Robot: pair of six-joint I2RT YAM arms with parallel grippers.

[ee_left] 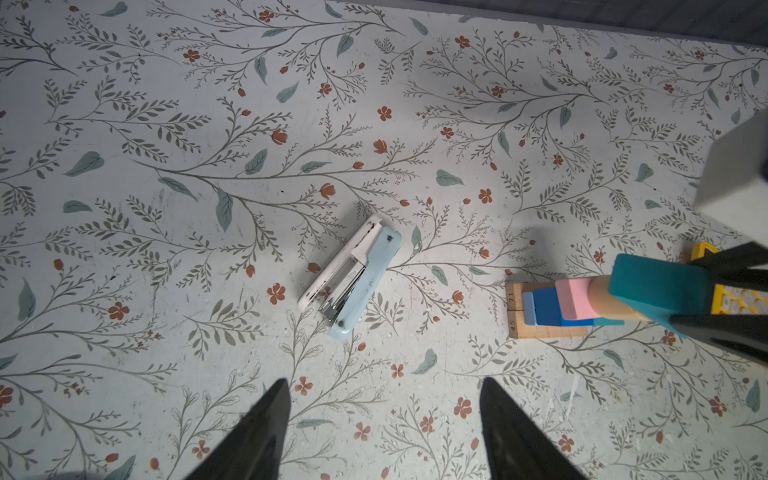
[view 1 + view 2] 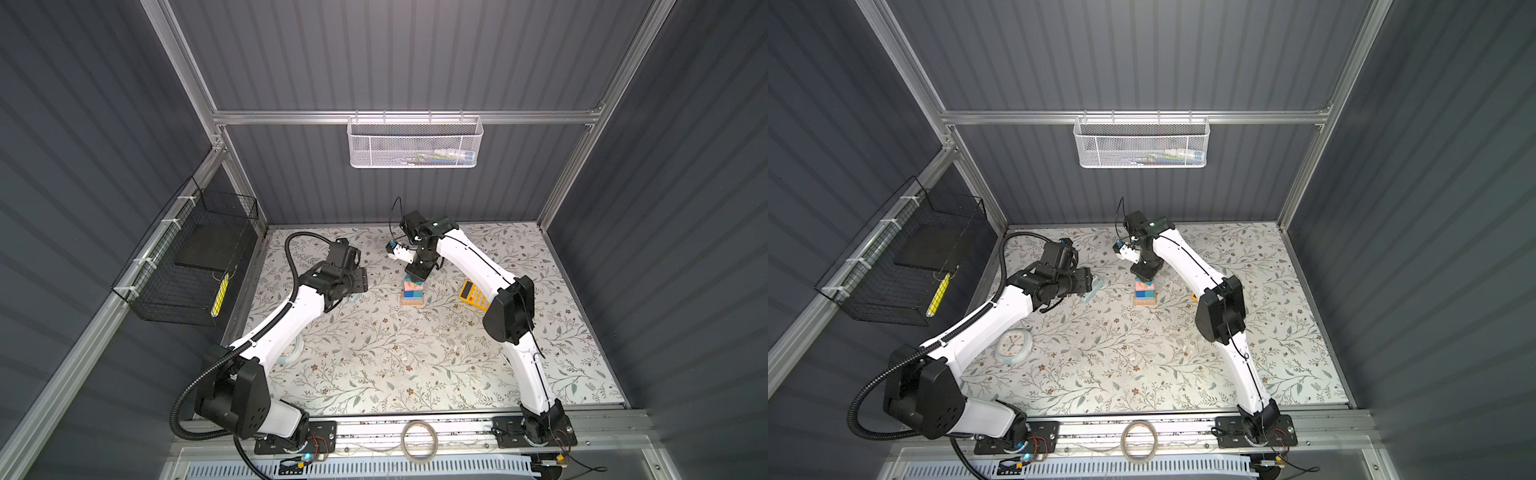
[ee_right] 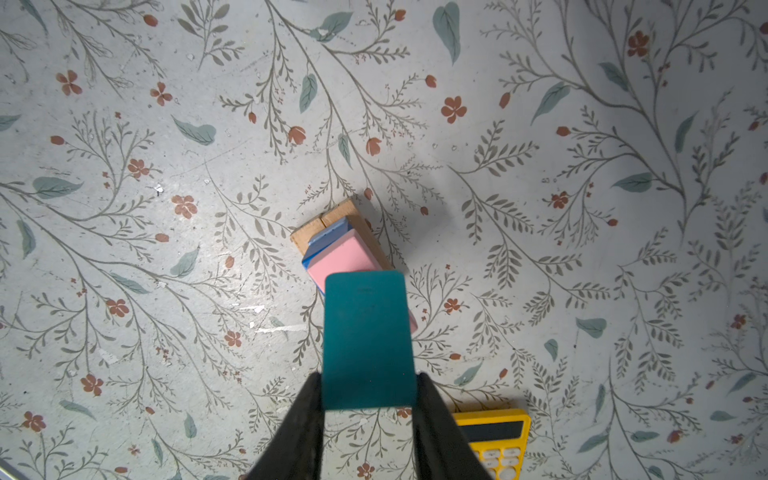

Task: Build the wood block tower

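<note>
Now | floral-print table (image 2: 374,353) carries the wood block tower (image 2: 412,293), yellow calculator (image 3: 498,440) near it | step: capping, likely the last | right gripper (image 3: 369,376) clamped on the smooth teal roof piece (image 3: 368,332) at the tower's top | left gripper (image 1: 384,380) spread, empty, beside the tower | next: centre, release gently | blocks painted, flat-faced; base plain wood

The wood block tower (image 2: 412,293) stands on bare, unpainted tan bars (image 1: 515,309) with visible grain. Its pink block (image 3: 349,257) and teal roof piece (image 3: 368,336) wear smooth, matt paint. At the tower's nine o'clock in a top view, the stapler (image 2: 1094,289) is scuffed pale-blue plastic — bright metal shows inside. At three o'clock, the calculator (image 2: 475,296) is smooth yellow plastic. The floral table cover (image 1: 166,124) looks matt, scratched and speckled.
</note>
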